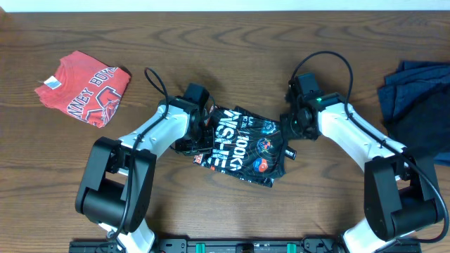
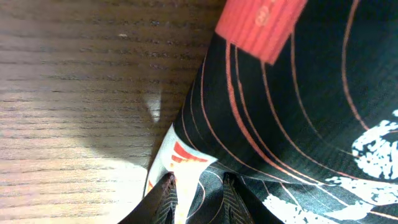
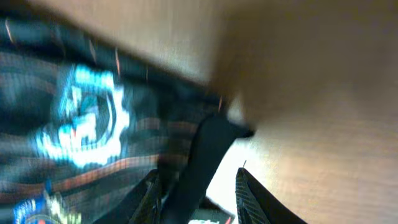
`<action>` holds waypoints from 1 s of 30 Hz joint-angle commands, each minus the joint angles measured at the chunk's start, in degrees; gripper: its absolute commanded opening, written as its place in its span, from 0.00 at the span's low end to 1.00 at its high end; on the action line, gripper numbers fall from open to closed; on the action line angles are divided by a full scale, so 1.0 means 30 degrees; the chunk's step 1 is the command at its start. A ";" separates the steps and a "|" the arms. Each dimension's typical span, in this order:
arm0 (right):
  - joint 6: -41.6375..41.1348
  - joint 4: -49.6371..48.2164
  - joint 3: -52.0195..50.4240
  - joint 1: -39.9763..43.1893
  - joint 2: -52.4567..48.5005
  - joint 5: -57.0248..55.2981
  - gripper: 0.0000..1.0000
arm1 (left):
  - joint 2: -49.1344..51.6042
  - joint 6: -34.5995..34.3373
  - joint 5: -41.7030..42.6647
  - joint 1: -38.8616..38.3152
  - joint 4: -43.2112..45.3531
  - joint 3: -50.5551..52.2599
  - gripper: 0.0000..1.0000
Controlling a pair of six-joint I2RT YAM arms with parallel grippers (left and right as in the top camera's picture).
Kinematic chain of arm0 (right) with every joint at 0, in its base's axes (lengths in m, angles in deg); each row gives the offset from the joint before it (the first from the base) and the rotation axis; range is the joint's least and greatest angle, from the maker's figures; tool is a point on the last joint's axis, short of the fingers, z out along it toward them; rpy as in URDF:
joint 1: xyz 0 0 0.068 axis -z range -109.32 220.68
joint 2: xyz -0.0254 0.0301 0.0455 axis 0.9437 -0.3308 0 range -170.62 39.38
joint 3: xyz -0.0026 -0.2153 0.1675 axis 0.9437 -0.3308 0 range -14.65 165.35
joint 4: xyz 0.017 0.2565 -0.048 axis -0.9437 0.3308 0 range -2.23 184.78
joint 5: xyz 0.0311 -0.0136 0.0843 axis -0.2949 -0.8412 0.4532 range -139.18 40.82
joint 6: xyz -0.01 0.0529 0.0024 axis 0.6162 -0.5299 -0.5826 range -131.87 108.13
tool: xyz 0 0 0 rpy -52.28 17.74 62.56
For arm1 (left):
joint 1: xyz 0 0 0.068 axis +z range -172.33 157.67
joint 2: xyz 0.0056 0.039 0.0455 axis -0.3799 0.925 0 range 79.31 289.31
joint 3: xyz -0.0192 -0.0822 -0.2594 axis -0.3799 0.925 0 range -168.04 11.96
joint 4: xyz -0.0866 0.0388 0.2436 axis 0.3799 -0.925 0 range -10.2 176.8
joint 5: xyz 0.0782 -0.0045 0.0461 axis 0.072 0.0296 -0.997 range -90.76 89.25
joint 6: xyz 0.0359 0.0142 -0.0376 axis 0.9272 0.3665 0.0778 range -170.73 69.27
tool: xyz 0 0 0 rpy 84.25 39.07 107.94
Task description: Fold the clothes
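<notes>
Black jersey (image 1: pixel 242 144) with white lettering, coloured logos and thin contour lines lies bunched at the middle of the brown wooden table (image 1: pixel 232 56), between the two arms. Its outline is ragged and skewed, so I judge that this piece is only partly gathered, not yet folded square. A red tee with white lettering (image 1: pixel 88 86) sits far left as a compact packet and looks done. A heap of navy and dark cloth (image 1: pixel 418 105) at the far right, cut by the frame, looks rumpled and probably awaits its turn.

The left gripper (image 1: pixel 205 137) is at the black jersey's left edge. In its wrist view the fingers (image 2: pixel 165 199) stand narrow with the pale inner hem between them, so it appears to be pinching that edge. The right gripper (image 1: pixel 287 132) is at the opposite edge. Its wrist view is blurred: a black flap (image 3: pixel 208 155) lies between the parted fingers, but I cannot tell whether they grip it.

Bare wood lies just beyond the left hem, and more of it beyond the flap on the right. The widest open room is behind the garment, toward the far side of the table; there is also clear wood on both flanks, well apart from the tee and the navy heap. The near side is crowded by the arms' own bases.
</notes>
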 commanded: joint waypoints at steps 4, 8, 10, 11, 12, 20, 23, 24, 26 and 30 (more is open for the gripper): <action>0.0845 0.1749 -0.0051 0.0437 -0.0044 0.2120 0.49 | 0.0109 -0.0175 -0.1137 0.0015 -0.0379 0.0029 0.27; 0.2419 0.2382 -0.0058 0.0867 -0.0044 0.4772 0.55 | 0.0109 -0.0168 -0.1195 0.0022 -0.0437 0.0022 0.28; 0.2412 0.2448 -0.0058 0.1005 -0.0044 0.4852 0.59 | 0.0109 -0.0175 -0.1348 0.0029 -0.0430 -0.0022 0.28; 0.2404 0.2419 -0.0066 0.1093 -0.0051 0.4852 0.61 | 0.0102 -0.0175 -0.1545 0.0029 -0.0437 -0.0029 0.28; 0.2397 0.2353 -0.0087 0.1173 -0.0051 0.4860 0.63 | 0.0066 -0.0168 -0.1698 0.0029 -0.0444 -0.0036 0.28; 0.2098 0.0925 -0.1173 0.1290 -0.0051 0.5646 0.79 | 0.0044 -0.0168 -0.1749 0.0029 -0.0430 -0.0044 0.28; 0.1508 -0.0080 -0.1880 0.1290 -0.0051 0.6302 0.83 | 0.0036 -0.0168 -0.1749 0.0036 -0.0452 -0.0051 0.28; 0.1501 -0.0561 -0.2171 0.1282 -0.0051 0.7023 0.83 | 0.0036 -0.0168 -0.1749 0.0029 -0.0452 -0.0051 0.28; 0.1290 -0.1406 -0.2688 0.1268 -0.0051 0.8269 0.84 | 0.0036 -0.0175 -0.1749 0.0029 -0.0459 -0.0051 0.28; -0.0561 -0.2900 -0.3621 0.1137 -0.0051 0.8575 0.85 | 0.0036 -0.0168 -0.1741 0.0029 -0.0459 -0.0051 0.28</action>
